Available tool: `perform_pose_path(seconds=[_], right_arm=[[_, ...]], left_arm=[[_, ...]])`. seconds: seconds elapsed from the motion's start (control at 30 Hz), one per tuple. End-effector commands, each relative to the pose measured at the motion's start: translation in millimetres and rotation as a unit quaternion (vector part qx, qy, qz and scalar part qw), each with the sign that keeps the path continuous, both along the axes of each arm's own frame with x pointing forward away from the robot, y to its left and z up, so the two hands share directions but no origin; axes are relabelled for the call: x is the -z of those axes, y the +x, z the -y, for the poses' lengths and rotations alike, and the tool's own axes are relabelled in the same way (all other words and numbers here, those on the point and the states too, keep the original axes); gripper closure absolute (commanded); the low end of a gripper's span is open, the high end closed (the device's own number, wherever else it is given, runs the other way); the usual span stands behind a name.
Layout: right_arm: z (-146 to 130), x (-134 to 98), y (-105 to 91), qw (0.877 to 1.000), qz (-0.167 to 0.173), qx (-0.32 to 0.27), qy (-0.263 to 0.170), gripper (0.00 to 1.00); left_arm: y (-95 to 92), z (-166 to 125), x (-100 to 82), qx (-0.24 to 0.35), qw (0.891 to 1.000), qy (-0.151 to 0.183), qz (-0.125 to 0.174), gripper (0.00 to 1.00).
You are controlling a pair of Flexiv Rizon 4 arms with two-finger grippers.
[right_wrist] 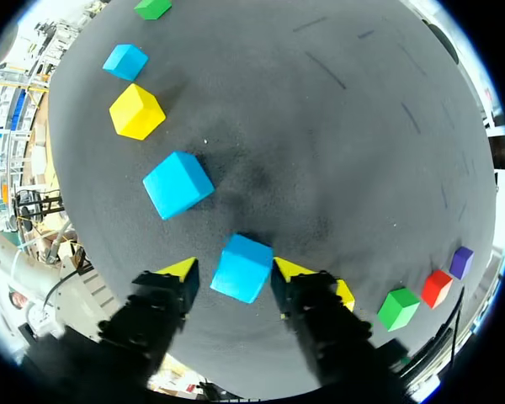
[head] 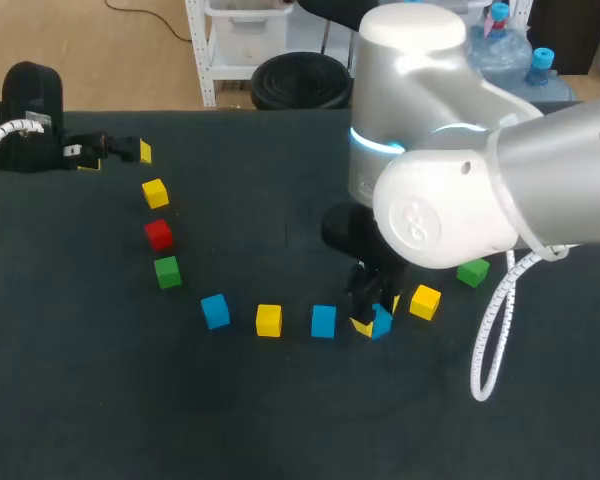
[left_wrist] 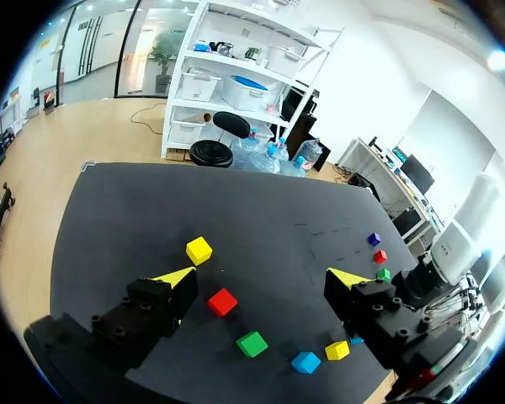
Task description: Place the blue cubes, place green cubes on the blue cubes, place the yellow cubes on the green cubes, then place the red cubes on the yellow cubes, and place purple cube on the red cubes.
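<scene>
My right gripper [right_wrist: 236, 271] is closing on a blue cube [right_wrist: 242, 268], one yellow tip on each side of it; in the head view this blue cube [head: 383, 323] sits low over the table at the right end of a curved row. Ahead of it lie another blue cube [right_wrist: 178, 184], a yellow cube [right_wrist: 137, 111], a third blue cube [right_wrist: 125, 61] and a green cube [right_wrist: 152, 7]. Beside the right finger are a yellow cube [right_wrist: 345, 295], a green cube [right_wrist: 398, 308], a red cube [right_wrist: 437, 288] and a purple cube [right_wrist: 461, 262]. My left gripper [left_wrist: 263, 282] stands open and empty at the table's far left [head: 117, 158].
Near the left gripper lie a yellow cube [head: 155, 193], a red cube [head: 158, 234] and a green cube [head: 167, 271]. My right arm's large body [head: 450, 190] covers the right middle of the black table [head: 280, 420] and hides the red and purple cubes from the head view.
</scene>
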State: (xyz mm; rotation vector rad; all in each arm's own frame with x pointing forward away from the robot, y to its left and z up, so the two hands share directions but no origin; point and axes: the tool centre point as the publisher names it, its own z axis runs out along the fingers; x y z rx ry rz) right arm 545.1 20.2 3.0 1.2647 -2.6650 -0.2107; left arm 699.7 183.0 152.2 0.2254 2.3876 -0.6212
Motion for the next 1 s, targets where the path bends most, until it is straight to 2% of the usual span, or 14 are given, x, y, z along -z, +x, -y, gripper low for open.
perform_pose_path(seconds=[0.03,0.1,0.23,0.37,0.43,0.53,0.63,0.7,0.8,0.87,1.0], right_arm=[[-1,1,-0.4,1.0,0.002,0.0,-0.001,0.6],[0,2,0.0,1.0,0.003,0.0,-0.001,0.68],[0,2,0.9,1.0,0.004,0.002,-0.003,0.64],[1,0,2.5,1.0,0.02,-0.006,-0.008,0.69],[4,-2,4.5,0.999,0.033,-0.013,-0.014,0.78],[9,-10,8.9,0.998,0.051,-0.027,-0.017,0.98],[16,-21,14.6,0.997,0.059,-0.047,-0.017,0.96],[20,-29,17.7,0.997,0.051,-0.056,-0.001,1.0],[30,-43,25.1,0.996,0.039,-0.073,0.023,0.96],[37,-53,31.2,0.995,0.03,-0.088,0.044,0.98],[52,-71,47.2,0.991,0.024,-0.104,0.074,0.96]], left_arm=[[-0.4,-2,1.7,0.003,1.0,-0.005,0.004,0.0],[-0.4,-2,1.7,0.003,1.0,-0.005,0.004,0.0],[-0.4,-2,1.7,0.003,1.0,-0.005,0.004,0.0],[-0.4,-2,1.7,0.003,1.0,-0.005,0.004,0.0],[-0.4,-2,1.7,0.003,1.0,-0.005,0.004,0.0],[-0.4,-2,1.7,0.003,1.0,-0.005,0.004,0.0],[-0.4,-2,1.7,0.003,1.0,-0.005,0.004,0.0],[-0.4,-2,1.7,0.003,1.0,-0.005,0.004,0.0],[-0.4,-2,1.7,0.003,1.0,-0.005,0.004,0.0],[-0.4,-2,1.7,0.003,1.0,-0.005,0.004,0.0],[-0.4,-2,1.7,0.003,1.0,-0.005,0.004,0.0]])
